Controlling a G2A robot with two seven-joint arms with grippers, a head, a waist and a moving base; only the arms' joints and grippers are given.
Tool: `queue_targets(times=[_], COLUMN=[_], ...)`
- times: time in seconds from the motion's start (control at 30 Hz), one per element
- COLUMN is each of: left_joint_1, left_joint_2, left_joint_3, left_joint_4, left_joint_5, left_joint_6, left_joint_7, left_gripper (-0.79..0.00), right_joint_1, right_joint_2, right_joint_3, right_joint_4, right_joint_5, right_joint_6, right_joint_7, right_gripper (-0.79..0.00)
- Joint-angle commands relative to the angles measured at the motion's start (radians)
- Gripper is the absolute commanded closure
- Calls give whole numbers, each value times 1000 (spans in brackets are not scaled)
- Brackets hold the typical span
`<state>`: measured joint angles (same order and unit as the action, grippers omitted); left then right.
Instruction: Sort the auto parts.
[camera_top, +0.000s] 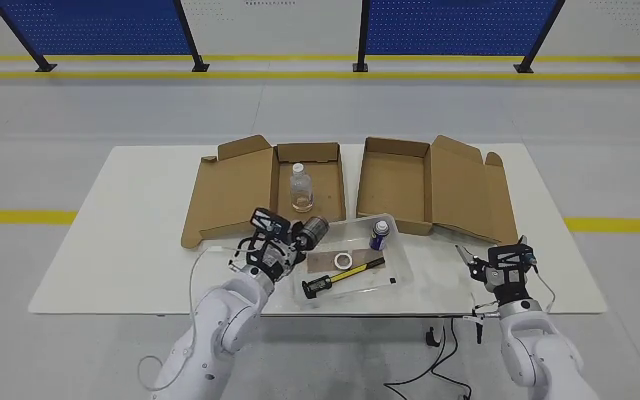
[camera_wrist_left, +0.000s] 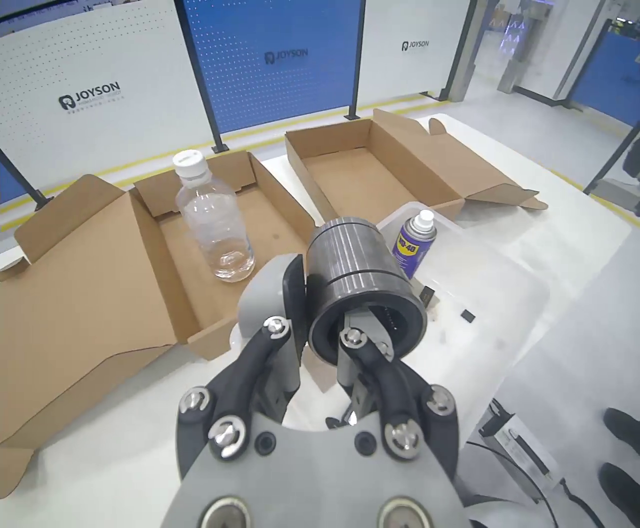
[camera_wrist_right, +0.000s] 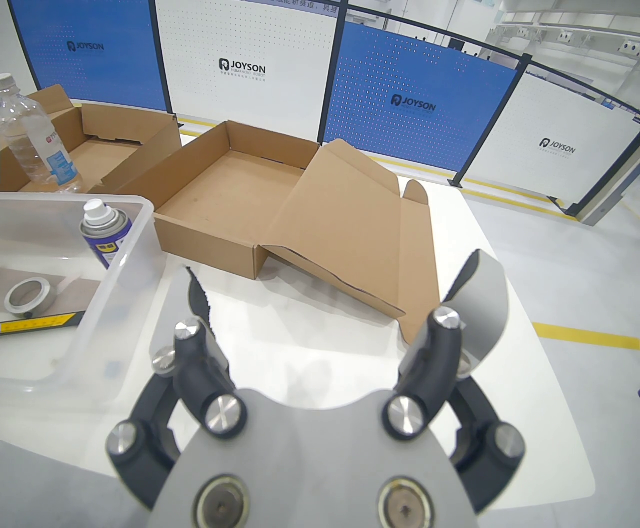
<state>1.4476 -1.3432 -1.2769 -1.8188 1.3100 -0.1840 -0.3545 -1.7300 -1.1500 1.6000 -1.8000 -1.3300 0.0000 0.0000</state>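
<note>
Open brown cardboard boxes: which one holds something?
The box nearer the left gripper: a clear plastic bottle stands inside; the other box is empty.

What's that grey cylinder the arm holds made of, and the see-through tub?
The grooved grey cylinder in the left end effector looks like machined steel: dull metallic sheen, crisp grooves. The see-through tub seems plastic: cloudy, translucent walls, rounded rim.

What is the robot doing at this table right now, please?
It is sorting parts. The left gripper is shut on a steel bearing, one finger inside its bore, held at the edge of the clear bin, by the box holding a bottle. The right gripper hangs open beside the bin, where a spray can and a ring sit.
</note>
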Motion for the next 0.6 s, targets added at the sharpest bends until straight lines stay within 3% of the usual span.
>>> queue_targets(times=[0.0,0.17,0.57], left_joint_1=[-13,-51,-214], left_joint_2=[-1,-3,-26], left_joint_3=[0,11,82], left_joint_4=[10,51,280], left_joint_5=[0,50,117], left_joint_6=[21,71,231], left_joint_7=[5,38,6], left_gripper=[0,0,0], right_joint_1=[0,0,0], right_joint_2=[0,0,0], right_joint_3=[0,0,0], right_joint_4=[0,0,0], right_joint_5=[0,0,0], right_joint_6=[0,0,0], right_joint_7=[0,0,0], right_gripper=[-785,-785,-785])
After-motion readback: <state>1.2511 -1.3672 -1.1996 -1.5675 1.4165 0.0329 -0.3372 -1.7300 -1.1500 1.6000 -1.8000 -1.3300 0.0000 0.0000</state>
